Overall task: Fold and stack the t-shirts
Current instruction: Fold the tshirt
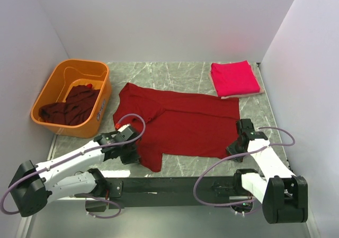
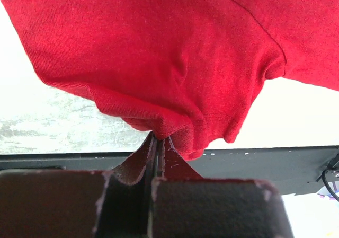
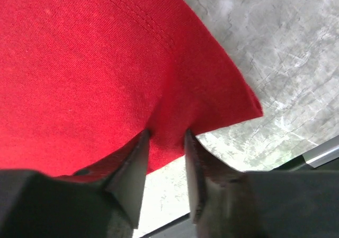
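A red t-shirt (image 1: 185,121) lies spread across the marble table. My left gripper (image 1: 132,156) is shut on its near left corner. In the left wrist view the cloth (image 2: 159,52) bunches into the closed jaws of that gripper (image 2: 159,138) and is lifted a little. My right gripper (image 1: 235,145) is at the shirt's near right corner. In the right wrist view its jaws stand apart, the gripper (image 3: 167,134) straddling a fold of the hem (image 3: 79,63). A folded crimson-pink t-shirt (image 1: 234,79) lies at the back right. Dark maroon t-shirts (image 1: 71,106) are heaped in the tub.
An orange plastic tub (image 1: 79,63) stands at the back left, close to the shirt's left sleeve. White walls close in the table on three sides. A black rail (image 1: 175,185) runs along the near edge between the arm bases.
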